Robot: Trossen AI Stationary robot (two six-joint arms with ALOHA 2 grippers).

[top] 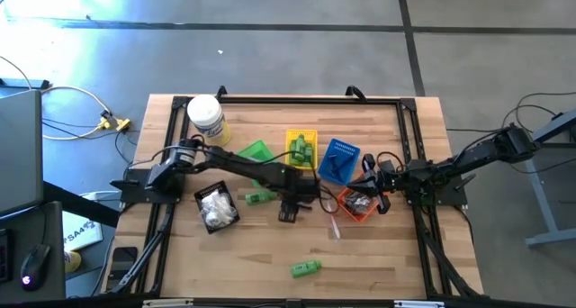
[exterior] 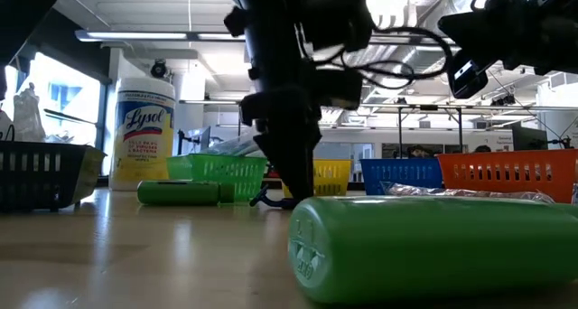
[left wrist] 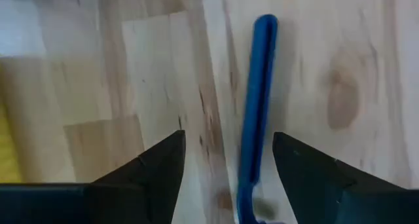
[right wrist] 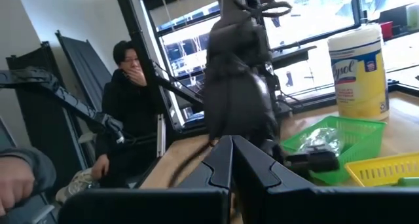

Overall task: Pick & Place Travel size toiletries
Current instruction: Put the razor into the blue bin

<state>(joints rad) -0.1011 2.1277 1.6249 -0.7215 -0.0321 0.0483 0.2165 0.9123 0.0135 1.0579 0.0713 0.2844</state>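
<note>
Left arm reaching from the left edge of the desk (top: 270, 254) toward its middle, forearm stretched low across the boards, wrist bent so the left gripper (top: 289, 214) points straight down. Jaws parted, tips just above the wood, dark fingers (left wrist: 154, 168) standing well apart on either side of the gap. Seen level from the desk top as a dark column coming down from above. Right arm coming in from the right edge, elbow folded, forearm roughly level, right gripper (top: 371, 184) hovering over the right half of the desk and facing the left arm. Jaws pressed together, holding nothing.
</note>
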